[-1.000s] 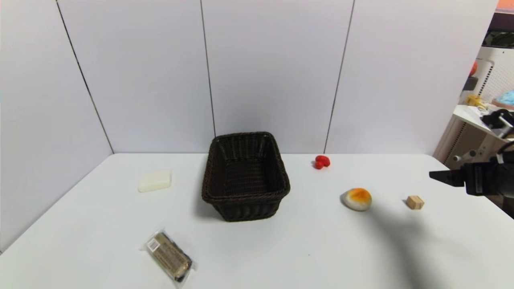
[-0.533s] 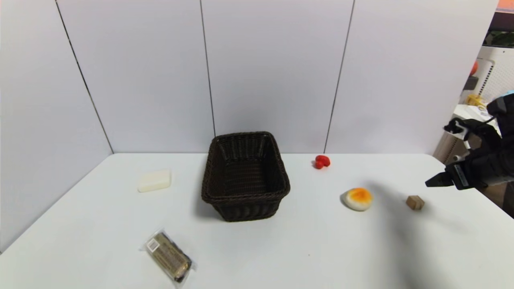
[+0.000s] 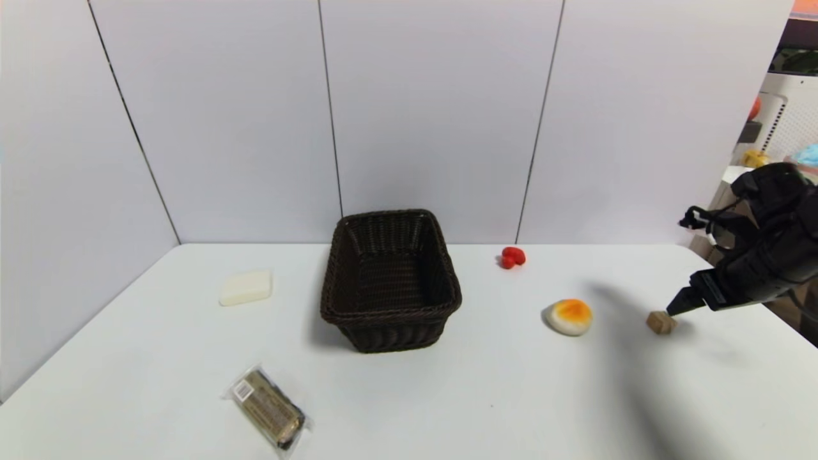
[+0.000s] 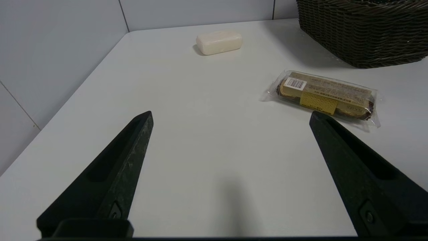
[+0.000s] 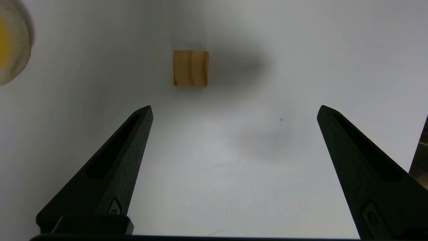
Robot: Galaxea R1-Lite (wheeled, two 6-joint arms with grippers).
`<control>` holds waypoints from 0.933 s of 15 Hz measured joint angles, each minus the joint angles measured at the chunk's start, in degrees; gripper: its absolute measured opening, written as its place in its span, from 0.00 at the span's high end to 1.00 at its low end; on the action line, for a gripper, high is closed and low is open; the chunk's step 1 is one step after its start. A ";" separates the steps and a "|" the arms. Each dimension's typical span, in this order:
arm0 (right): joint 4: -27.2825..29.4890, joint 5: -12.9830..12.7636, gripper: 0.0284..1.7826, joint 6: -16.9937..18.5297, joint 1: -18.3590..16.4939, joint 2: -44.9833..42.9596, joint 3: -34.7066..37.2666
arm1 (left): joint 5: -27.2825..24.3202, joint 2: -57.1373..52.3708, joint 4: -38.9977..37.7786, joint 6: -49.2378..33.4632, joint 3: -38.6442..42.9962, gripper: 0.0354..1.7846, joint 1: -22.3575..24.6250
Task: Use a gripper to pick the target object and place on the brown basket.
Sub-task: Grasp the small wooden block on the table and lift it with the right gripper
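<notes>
Head view. The work surface is a white table (image 3: pixel 409 396) set into a corner of pale grey wall panels; shelving and equipment stand past the table's right edge. The brown basket (image 3: pixel 390 281) stands near the table centre. A cream soap bar (image 3: pixel 246 287) lies to its left and a clear-wrapped snack bar (image 3: pixel 270 409) lies at the near left. A red toy (image 3: pixel 512 257) and a white-and-orange rounded lump (image 3: pixel 568 316) lie to the basket's right. The right gripper (image 3: pixel 676 303) enters from the right edge and angles downward. Its tip sits just beside and above the wooden cube (image 3: pixel 660 322), which rests on the table in the arm's shadow. From this view, contact between the tip and the cube cannot be determined.

Left wrist view. The left gripper (image 4: pixel 230 117) is parked low over the table's left area, jaws spread wide and holding nothing. Beyond the tips lie the soap bar (image 4: pixel 219 42), the snack bar (image 4: pixel 322 98) and one wall of the basket (image 4: pixel 361 33).

Right wrist view. The right gripper (image 5: pixel 234 110) points down at the bare white table (image 5: pixel 234 187), jaws spread wide and holding nothing. The cube (image 5: pixel 190 68) lies ahead of the fingertips, outside the jaw gap, and nearer the finger (image 5: pixel 120 157) on the lump's side. It touches neither finger. The edge of the lump (image 5: pixel 11 50) shows at the frame border.
</notes>
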 joint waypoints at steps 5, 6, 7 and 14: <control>0.01 -1.77 0.05 6.45 3.28 3.01 -1.07 | -0.02 0.00 0.00 -0.02 0.00 0.06 0.00; 0.01 -1.73 0.05 7.06 3.72 3.45 -1.29 | 0.00 0.00 0.00 0.00 0.00 0.06 0.00; 0.04 -1.71 0.05 7.39 3.95 3.94 -1.43 | 0.00 0.00 0.00 0.00 0.00 0.06 0.00; 0.00 -1.74 0.05 8.94 4.39 7.22 -2.23 | 0.00 0.00 0.00 0.00 0.00 0.06 0.00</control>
